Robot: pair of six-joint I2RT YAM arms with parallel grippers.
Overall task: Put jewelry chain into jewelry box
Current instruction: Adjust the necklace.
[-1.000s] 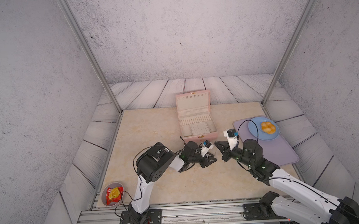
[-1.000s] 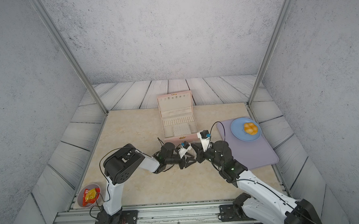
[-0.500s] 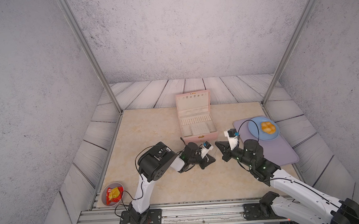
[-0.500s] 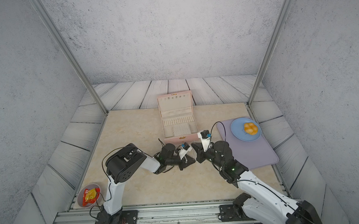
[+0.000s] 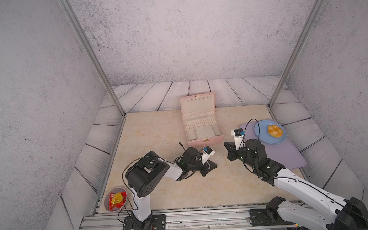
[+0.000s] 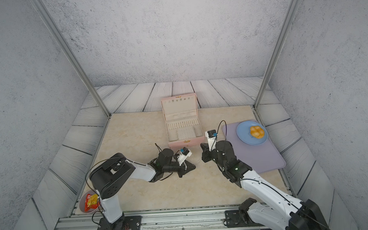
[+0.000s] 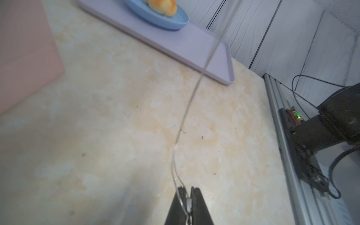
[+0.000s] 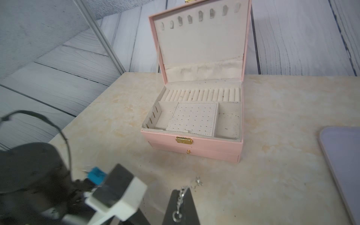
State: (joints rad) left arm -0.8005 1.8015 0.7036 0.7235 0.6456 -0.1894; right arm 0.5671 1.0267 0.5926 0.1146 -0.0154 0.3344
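Plainly, both arms share one load, so we read the scene from the left. Our left pincer [image 5: 214, 166] sits low over the table [image 5: 158, 142], a little to the near side of the jewelry box [image 5: 205, 141]. Its wrist view shows the jaws pressed together on a fold of the jewelry chain [image 7: 176, 144], which leaves the tips and runs off as one thin line.

Moving right, that line heads to the far right and ends in our right pincer [image 5: 225, 144]. Its wrist view shows it closed too, with a few links and the ring clasp lying on it and a small charm showing just past the tip. So the chain's long axis runs from near left to far right. As far as we can judge, most of its span is clear of the table, and none of it is in the box yet.

The right pincer is the nearer one to the box. It stands just beside the near right corner and looks down on the open compartments, with the lid up behind them. We judge that the carry goes far and a touch left, over the front wall. Further right lie the lilac mat [image 5: 289, 155] and the blue plate [image 5: 262, 138], well apart from the chain.
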